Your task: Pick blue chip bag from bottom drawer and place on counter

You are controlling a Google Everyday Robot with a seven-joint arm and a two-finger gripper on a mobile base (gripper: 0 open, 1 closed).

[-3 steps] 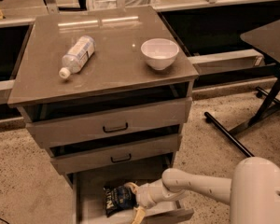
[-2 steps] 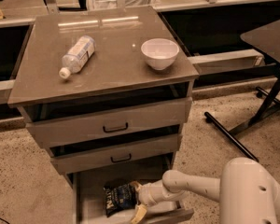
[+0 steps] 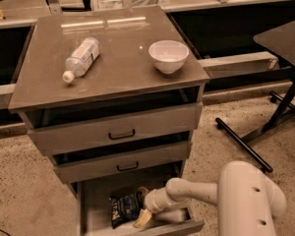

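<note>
The blue chip bag (image 3: 124, 206) lies crinkled on the floor of the open bottom drawer (image 3: 96, 208), near its middle. My gripper (image 3: 141, 208) reaches into the drawer from the right, right at the bag's right edge, with one pale fingertip (image 3: 142, 219) near the drawer's front and another by the bag's top corner. The white arm (image 3: 201, 193) runs to the lower right. The counter (image 3: 118, 63) carries a clear plastic bottle (image 3: 81, 58) lying on its side and a white bowl (image 3: 168, 56).
The two upper drawers (image 3: 120, 127) with black handles stand slightly pulled out above the bottom drawer. A dark table (image 3: 285, 43) with black legs stands at the right. Speckled floor (image 3: 24, 181) surrounds the cabinet.
The arm has pushed a little further left into the drawer, so the gripper sits closer against the bag. The bag, bottle and bowl have not moved.
</note>
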